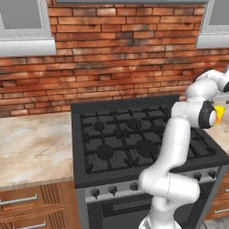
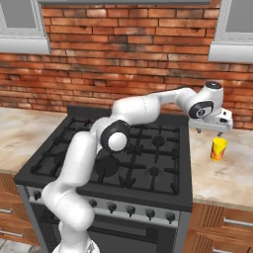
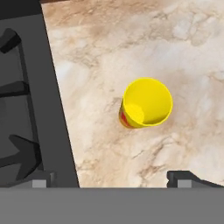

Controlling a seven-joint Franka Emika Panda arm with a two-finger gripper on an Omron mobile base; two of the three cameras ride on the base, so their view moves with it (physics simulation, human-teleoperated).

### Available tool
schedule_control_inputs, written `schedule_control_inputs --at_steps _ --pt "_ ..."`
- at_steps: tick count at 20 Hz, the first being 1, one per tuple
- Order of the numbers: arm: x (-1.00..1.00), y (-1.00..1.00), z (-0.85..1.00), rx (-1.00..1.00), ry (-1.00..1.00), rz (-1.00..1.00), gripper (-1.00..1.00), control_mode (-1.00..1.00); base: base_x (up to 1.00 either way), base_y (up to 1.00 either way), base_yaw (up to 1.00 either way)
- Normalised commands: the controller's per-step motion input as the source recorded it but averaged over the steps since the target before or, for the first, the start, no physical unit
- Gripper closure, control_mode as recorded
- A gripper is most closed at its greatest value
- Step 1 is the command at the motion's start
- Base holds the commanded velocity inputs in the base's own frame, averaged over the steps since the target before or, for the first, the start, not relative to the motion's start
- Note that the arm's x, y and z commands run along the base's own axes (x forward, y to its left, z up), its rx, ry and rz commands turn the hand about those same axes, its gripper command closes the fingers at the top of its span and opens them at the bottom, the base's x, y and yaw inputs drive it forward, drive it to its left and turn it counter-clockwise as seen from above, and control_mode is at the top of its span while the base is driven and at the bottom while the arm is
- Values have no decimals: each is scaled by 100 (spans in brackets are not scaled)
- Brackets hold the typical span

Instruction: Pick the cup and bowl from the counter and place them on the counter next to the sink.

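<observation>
The yellow cup (image 3: 146, 103) is seen standing upright on the marbled bench (image 3: 131, 48), mouth up, with an orange-red band visible low on its outer wall at about 8 o'clock in the hand view. In that view the cup is placed near the centre, slightly toward 3 o'clock, and the straight dark edge of the stove (image 3: 52, 109) runs from 12 o'clock down to 7 o'clock along the left side. A strip of bare bench separates the cup from that edge, so the two are apart, not touching. Open stone surface is left around the cup on every other side.

In the right base view the cup (image 2: 218, 148) is found on the bench (image 2: 222, 178) just to the right of the stove (image 2: 123, 153), at about 3 o'clock in the picture, with the brick wall (image 2: 128, 54) behind it at 12 o'clock. The front edge of the bench lies toward 5 o'clock, well clear of the cup.

The arm is stretched from the base at 7 o'clock across the stove toward 2 o'clock, with the elbow raised over the burner grates and the wrist bent so that the hand points downward. The gripper (image 2: 213, 132) is held above the cup without touching it. The jaws are spread wide apart and nothing is held between them; one fingertip (image 3: 186, 178) is seen at 5 o'clock and the other at 7 o'clock in the hand view, with the cup lying beyond the gap between them.

In the left base view a sliver of the cup (image 1: 219, 113) is seen behind the forearm at 3 o'clock.
</observation>
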Motion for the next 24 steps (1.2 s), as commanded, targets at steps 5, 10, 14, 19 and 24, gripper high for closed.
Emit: schedule_control_inputs --at_steps 5,10,14,19,24 --pt "38 -30 -13 0 1 5 -100 -100 0 0 0" --pt "34 -14 -7 0 2 8 -100 -100 0 0 0" --pt "21 0 -3 0 3 6 -100 -100 0 0 0" --pt "23 0 -12 0 4 5 -100 -100 0 0 0" --pt "21 0 -19 0 4 2 -100 -100 0 0 0"
